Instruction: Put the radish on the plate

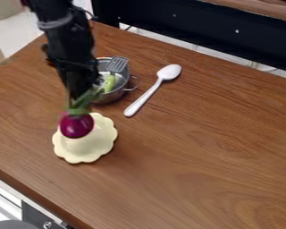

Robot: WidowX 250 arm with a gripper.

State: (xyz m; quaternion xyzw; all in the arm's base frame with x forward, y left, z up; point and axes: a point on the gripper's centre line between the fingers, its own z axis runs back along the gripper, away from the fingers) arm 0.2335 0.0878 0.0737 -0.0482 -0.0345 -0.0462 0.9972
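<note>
Purple radish (75, 126), left of centre in the camera view, leaves uppermost, bulb in front of the upper part of the cream plate (90, 150). Black gripper (83, 94) above it, clamped on the greens. From my end I can't tell whether the bulb touches the plate or hangs just over it. My worry: let go too high or this far off-centre, and the round bulb could roll over the scalloped rim. Leaves might snag on the fingers at release. Metal pot (114, 96) sits close behind; a sideways swing risks a knock.
</note>
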